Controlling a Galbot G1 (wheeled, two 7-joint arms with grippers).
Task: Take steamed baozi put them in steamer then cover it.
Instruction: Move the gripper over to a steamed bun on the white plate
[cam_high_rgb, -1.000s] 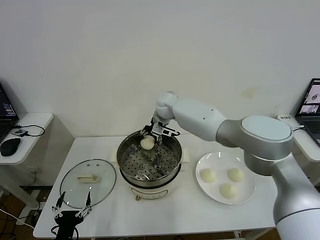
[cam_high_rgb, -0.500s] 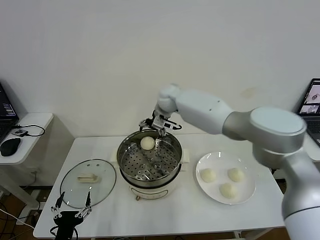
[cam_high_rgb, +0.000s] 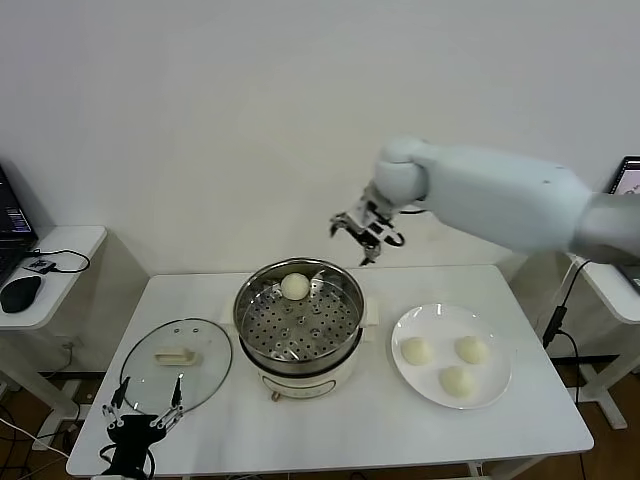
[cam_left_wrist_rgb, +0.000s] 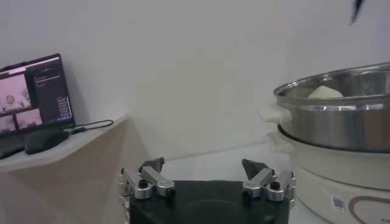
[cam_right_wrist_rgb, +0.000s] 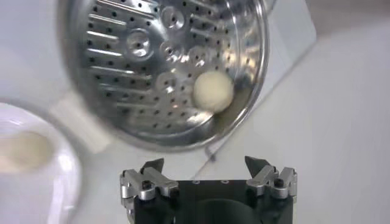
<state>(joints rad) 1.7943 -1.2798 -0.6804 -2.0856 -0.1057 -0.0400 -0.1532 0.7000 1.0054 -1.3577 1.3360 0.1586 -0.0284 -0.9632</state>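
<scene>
Currently: one steamed baozi (cam_high_rgb: 295, 287) in steamer (cam_high_rgb: 300, 355), three on plate (cam_high_rgb: 497, 393). Soft, light, dentable; pinch sides gently. Right gripper (cam_high_rgb: 366, 229) empty, spread, above steamer; left gripper (cam_high_rgb: 142, 418) spread, parked beside cover (cam_high_rgb: 205, 375).

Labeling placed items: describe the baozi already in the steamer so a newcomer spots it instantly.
Find the steamer, the shiny steel pot mid-table. Inside, on its perforated tray near the far wall, sits one baozi. It is alone there; the other three buns lie on the white plate beside the pot.

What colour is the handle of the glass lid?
Cream-white, the lid handle; the head view shows it best.
</scene>
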